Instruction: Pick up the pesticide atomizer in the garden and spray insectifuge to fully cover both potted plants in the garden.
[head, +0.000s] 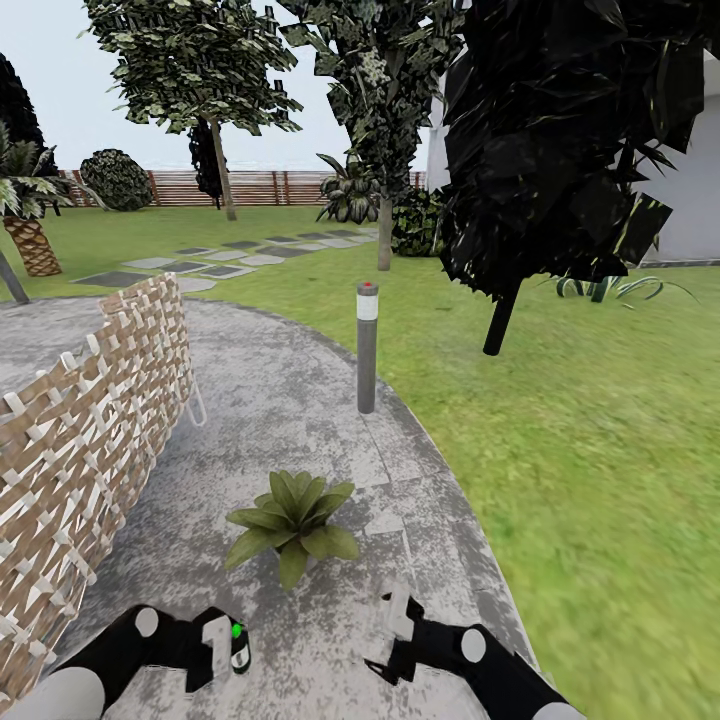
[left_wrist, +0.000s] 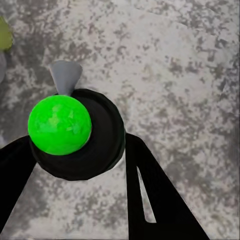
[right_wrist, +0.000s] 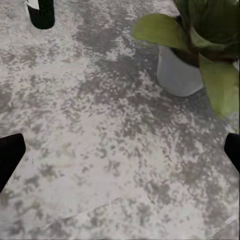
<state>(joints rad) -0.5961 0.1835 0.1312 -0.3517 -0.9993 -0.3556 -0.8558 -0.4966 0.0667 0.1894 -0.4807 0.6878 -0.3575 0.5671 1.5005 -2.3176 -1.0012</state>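
The pesticide atomizer (head: 238, 643) stands upright in my left gripper (head: 225, 645), low over the stone patio (head: 300, 400). From above in the left wrist view, the atomizer (left_wrist: 60, 125) shows a bright green top, a dark body and a grey nozzle, with black fingers (left_wrist: 150, 190) on both sides and my left gripper (left_wrist: 80, 150) shut on it. One potted plant (head: 293, 525) sits just ahead, between my arms. My right gripper (head: 395, 625) is open and empty; in its view my right gripper (right_wrist: 120, 155) hovers over bare stone near the plant's grey pot (right_wrist: 177, 75). The second potted plant is out of view.
A woven wicker chair back (head: 90, 430) rises close on the left. A grey bollard light (head: 367, 345) stands at the patio's edge ahead. Lawn (head: 600, 450) spreads to the right under a dark tree (head: 560, 150). Stepping stones (head: 200, 265) lead toward the fence (head: 260, 187).
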